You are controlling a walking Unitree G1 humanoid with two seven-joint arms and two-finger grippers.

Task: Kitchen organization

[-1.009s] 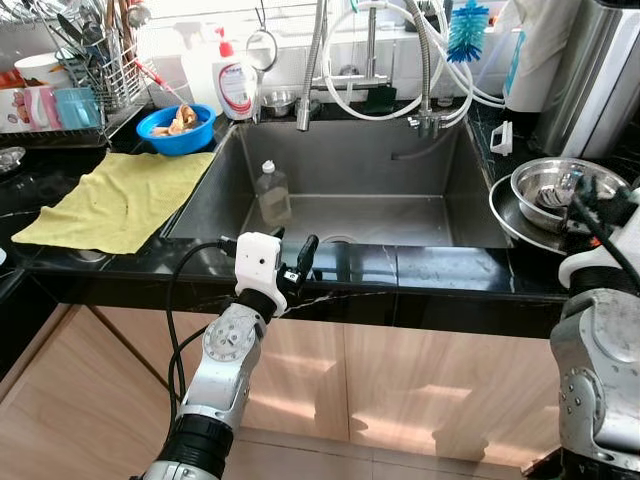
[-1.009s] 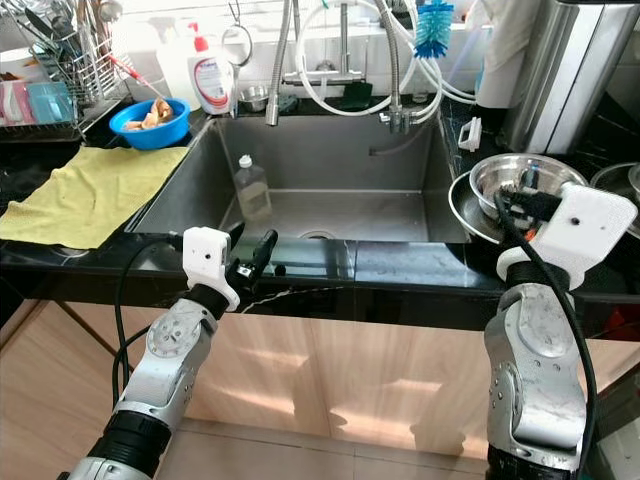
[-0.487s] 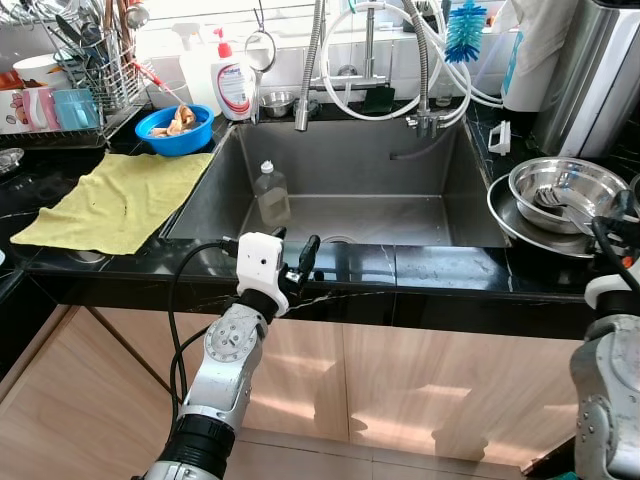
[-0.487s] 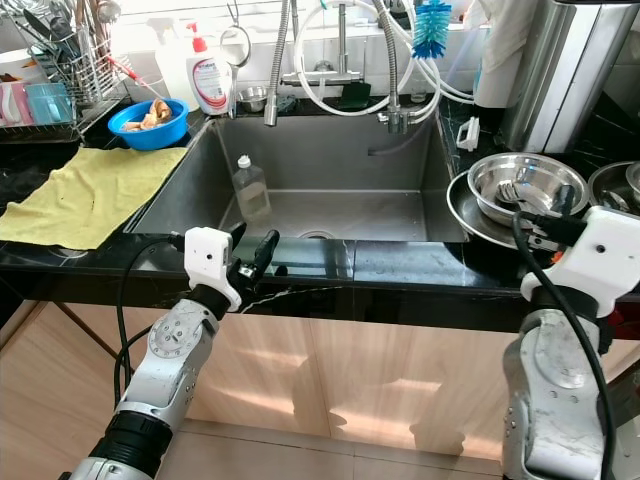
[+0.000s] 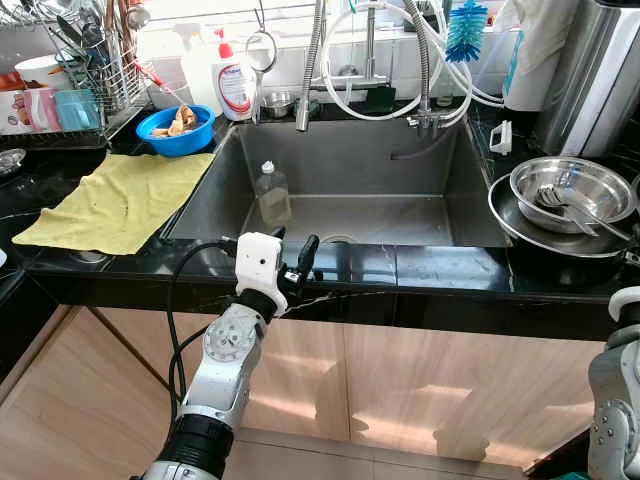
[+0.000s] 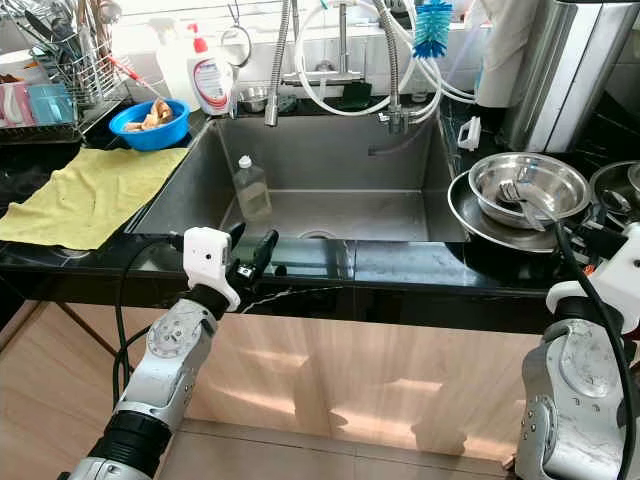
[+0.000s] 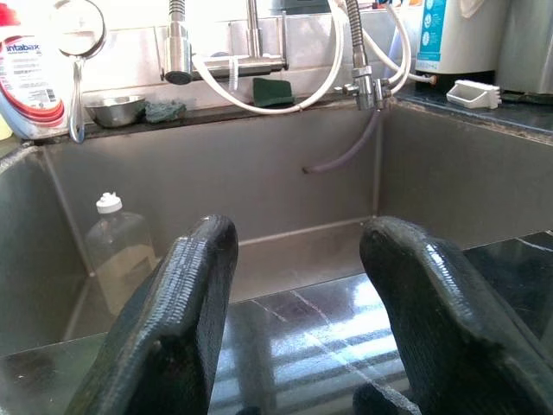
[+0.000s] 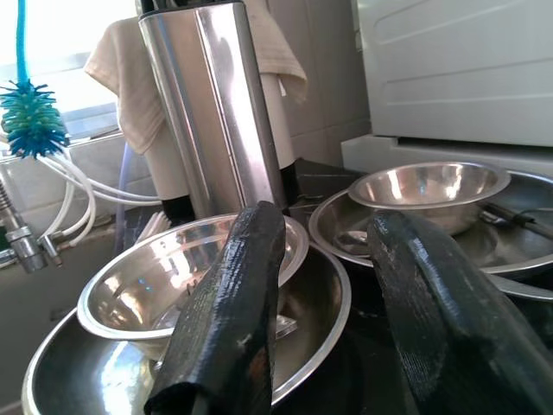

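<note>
stacked round steel bowls (image 8: 186, 285) right of frame, just ahead of right gripper (image 8: 333, 324), fingers apart, empty. left gripper (image 7: 298, 303) spread, at sink edge.

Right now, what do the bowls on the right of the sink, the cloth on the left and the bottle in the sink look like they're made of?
Bowls: polished steel, likely stainless, with mirror-like reflections. Cloth: soft yellow fabric, matte and creased, perhaps microfibre. Bottle: clear plastic by its look, white cap, standing in the brushed-metal sink.

The right tool (image 8: 328, 320) is cut off at the frame's right edge.
</note>
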